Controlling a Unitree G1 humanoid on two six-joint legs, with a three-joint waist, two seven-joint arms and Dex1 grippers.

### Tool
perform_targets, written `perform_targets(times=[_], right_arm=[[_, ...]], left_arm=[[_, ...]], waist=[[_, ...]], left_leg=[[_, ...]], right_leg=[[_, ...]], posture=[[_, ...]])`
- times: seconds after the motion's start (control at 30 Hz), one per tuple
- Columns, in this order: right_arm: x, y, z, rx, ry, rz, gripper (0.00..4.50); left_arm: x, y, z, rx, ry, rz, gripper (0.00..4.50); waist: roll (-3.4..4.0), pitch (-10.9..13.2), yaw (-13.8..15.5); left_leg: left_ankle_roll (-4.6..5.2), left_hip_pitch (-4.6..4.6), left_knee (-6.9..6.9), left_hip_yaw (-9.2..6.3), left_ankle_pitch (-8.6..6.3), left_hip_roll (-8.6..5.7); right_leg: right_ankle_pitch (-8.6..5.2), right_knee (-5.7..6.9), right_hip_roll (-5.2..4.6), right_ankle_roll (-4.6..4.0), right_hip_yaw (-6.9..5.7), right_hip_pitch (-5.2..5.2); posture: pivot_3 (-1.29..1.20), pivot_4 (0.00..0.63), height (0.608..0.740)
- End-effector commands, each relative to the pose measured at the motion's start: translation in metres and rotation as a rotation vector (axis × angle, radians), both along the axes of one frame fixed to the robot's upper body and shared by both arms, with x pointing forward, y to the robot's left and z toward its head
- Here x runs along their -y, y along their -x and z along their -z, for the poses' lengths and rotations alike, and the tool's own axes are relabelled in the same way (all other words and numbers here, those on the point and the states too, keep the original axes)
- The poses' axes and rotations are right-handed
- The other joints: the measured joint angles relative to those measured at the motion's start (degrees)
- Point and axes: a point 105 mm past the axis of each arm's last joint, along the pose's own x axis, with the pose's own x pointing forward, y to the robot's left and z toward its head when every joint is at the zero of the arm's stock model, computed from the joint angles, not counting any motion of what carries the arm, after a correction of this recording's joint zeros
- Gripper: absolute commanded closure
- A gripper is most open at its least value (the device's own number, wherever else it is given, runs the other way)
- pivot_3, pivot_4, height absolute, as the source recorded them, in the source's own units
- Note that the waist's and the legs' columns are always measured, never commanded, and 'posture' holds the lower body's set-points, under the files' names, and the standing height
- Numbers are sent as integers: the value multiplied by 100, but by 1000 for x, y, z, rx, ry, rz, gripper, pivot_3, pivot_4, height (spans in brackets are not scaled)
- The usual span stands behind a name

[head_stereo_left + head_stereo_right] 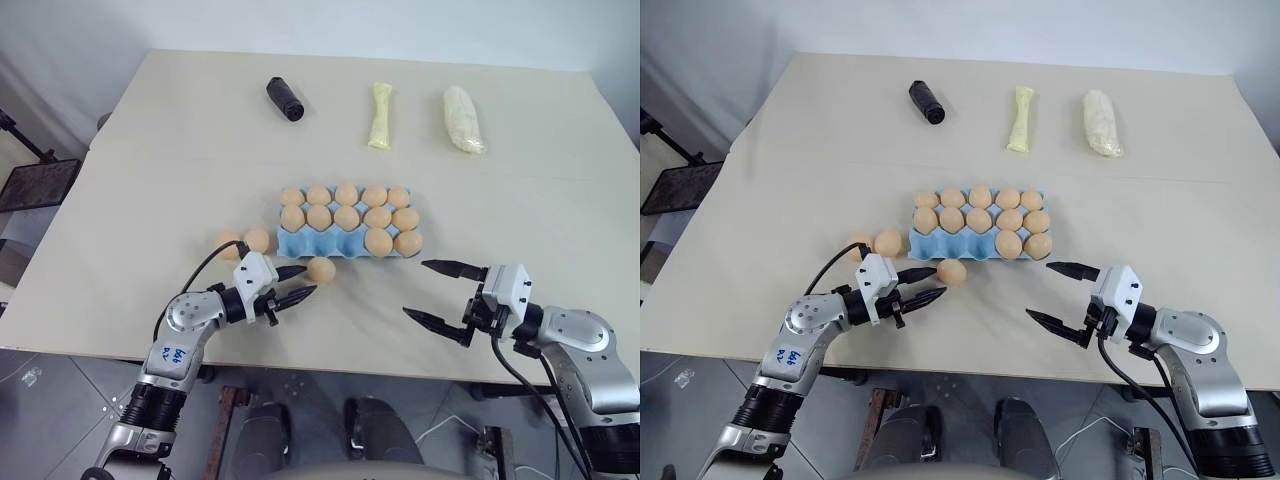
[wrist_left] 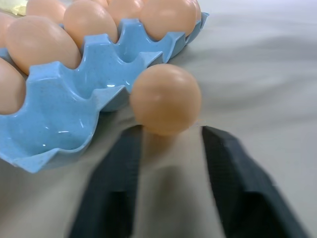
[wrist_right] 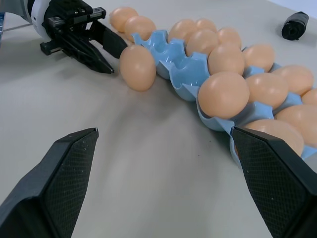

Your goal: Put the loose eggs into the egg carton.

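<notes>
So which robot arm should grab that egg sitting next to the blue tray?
Probably the left. The left gripper already points at the loose egg lying just past its fingertips, beside the egg carton. The right gripper hangs open farther away.

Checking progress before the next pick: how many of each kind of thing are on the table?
Eggs in the egg carton: 12
Loose eggs: 3
Egg carton: 1
Black cylinder: 1
Bags: 2
Total: 19

Beige table (image 1: pixel 150 150) carries blue egg carton (image 1: pixel 310 243); three loose eggs (image 1: pixel 321 269) near carton's front-left; black cylinder (image 1: pixel 285 98), two bags (image 1: pixel 381 115) beyond carton.
</notes>
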Motion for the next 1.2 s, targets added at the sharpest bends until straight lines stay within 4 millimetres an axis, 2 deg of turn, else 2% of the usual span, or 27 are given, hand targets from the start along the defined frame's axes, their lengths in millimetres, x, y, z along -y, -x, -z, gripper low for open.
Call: perform_targets(times=[0.03, 0.17, 0.43, 0.53, 0.7, 0.73, 0.83, 0.97, 1.2], right_arm=[[1, 3, -12, 48, -19, 3, 0], [0, 4, -12, 41, -17, -3, 0], [-1, 7, -13, 30, -15, -9, 0], [0, 8, -13, 25, -13, -4, 0], [0, 10, -13, 24, -11, 11, 0], [0, 10, -12, 24, -11, 13, 0], [1, 11, -12, 23, -12, 20, 0], [2, 10, -11, 27, -15, 38, 0], [4, 10, -11, 41, -28, 77, 0]], left_arm=[[7, 3, -8, 28, 30, 18, 1235], [14, 3, -6, 25, 36, 22, 16], [27, -9, 1, 6, 31, -30, 16], [31, -7, 1, 8, 50, -18, 590], [19, 0, -12, 54, 63, -4, 2200], [18, 2, -17, 66, 72, 14, 2336], [22, -1, -37, 124, 94, 52, 2372], [38, -17, -58, 190, 94, 85, 2372], [64, -40, -60, 208, 77, 157, 2372]], waist=[[0, 0, 3], [0, 0, 5], [0, 0, 9], [0, 0, 11], [0, 0, -4], [0, 0, -6], [0, 0, 3], [-1, 1, 110], [-2, 1, 147]], left_leg=[[0, 0, 0, 0, 0, 0], [0, 0, 3, 1, 0, -1], [1, 1, 4, 0, 1, -1], [4, 1, 5, 0, 3, -2], [3, 1, 1, 0, 3, -1], [3, 1, 1, 0, 3, -1], [0, 1, 4, -1, 5, -1], [3, 0, 6, -4, 18, -4], [7, 0, 5, 3, 21, -10]], right_leg=[[0, -1, 0, 0, 0, 0], [1, 0, -1, 1, 0, 1], [1, 2, 0, 2, 0, 2], [3, 2, 0, 5, 0, 3], [3, -1, 0, 5, 1, 3], [3, -1, 1, 5, 1, 3], [4, 1, 0, 3, 0, 3], [20, -5, 0, 4, -1, 7], [28, -15, 2, 10, 0, 10]], posture=[[0, 150, 740], [0, 150, 740], [0, 150, 740], [0, 150, 740], [0, 150, 740], [0, 150, 740], [0, 150, 740], [0, 150, 740], [0, 150, 740]])
